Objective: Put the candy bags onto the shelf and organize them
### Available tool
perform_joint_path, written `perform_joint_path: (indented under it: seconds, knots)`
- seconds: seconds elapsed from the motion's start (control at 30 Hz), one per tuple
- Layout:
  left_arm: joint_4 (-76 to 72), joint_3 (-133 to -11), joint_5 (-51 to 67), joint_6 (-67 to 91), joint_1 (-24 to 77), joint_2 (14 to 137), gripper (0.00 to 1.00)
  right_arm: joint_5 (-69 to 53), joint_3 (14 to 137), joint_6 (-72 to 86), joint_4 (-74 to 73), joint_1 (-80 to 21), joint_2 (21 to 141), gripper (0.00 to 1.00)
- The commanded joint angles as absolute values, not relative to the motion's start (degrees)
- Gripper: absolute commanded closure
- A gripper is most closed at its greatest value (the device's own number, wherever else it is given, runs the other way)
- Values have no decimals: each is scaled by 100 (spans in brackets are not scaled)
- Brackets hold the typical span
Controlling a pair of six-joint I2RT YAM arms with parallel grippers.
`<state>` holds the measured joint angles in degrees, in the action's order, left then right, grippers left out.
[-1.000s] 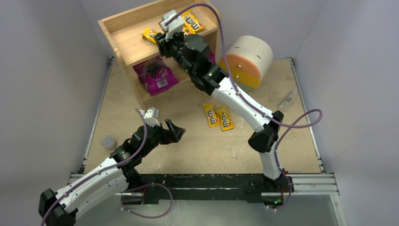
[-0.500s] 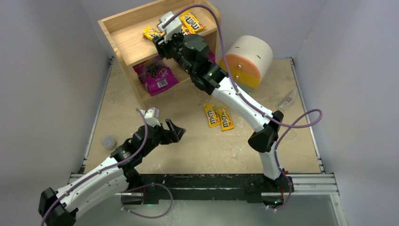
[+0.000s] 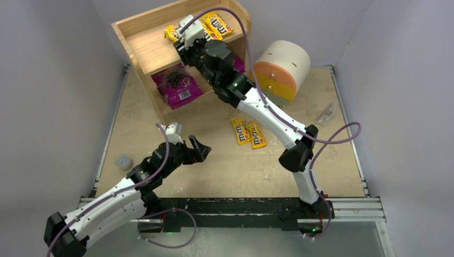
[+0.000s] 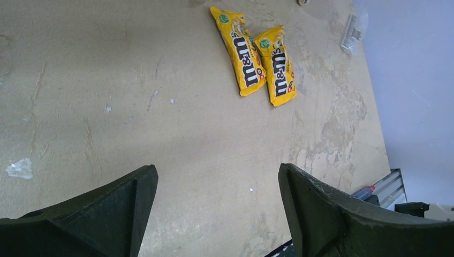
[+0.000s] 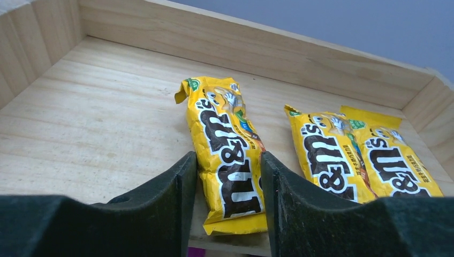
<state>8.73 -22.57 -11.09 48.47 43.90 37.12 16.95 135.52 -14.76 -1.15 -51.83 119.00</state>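
Almost where it was a second ago, my right pincer (image 5: 227, 160) still has the yellow packet (image 5: 222, 123) between its fingers on the shelf (image 5: 96, 123). Nearest, my left pincer (image 4: 217, 174) hangs wide and empty above the table (image 4: 107, 107). A pair of yellow packets (image 4: 241, 53) lies side by side on the table at its 2 o'clock. Beyond, at 11 o'clock, a magenta bag (image 3: 176, 85) rests on the shelf's lower tier. Farthest, on the top tier, my right pincer is half-closed on the packet's near end, both fingers against its long edges. Two more packets (image 5: 326, 155), touching each other, lie just beside it at 3 o'clock.
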Motion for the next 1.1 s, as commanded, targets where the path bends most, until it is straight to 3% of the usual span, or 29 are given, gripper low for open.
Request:
perform_joint_path:
  seconds: [0.0, 0.5, 0.67, 1.07]
  knots:
    - [857, -2289, -1167, 4871, 4377, 3630, 13, 2329, 13738, -1690, -27, -5221, 11925, 52]
    - [849, -2284, -1132, 4896, 4377, 3689, 13, 3146, 13740, -1873, 524, -5338, 12031, 51]
    - [853, -2255, -1129, 4905, 4379, 3639, 13, 2799, 13661, -1723, 505, -5348, 11936, 43]
    - [762, -2269, -1060, 4861, 4377, 3648, 12, 1804, 13542, -1001, 780, -5347, 11368, 10]
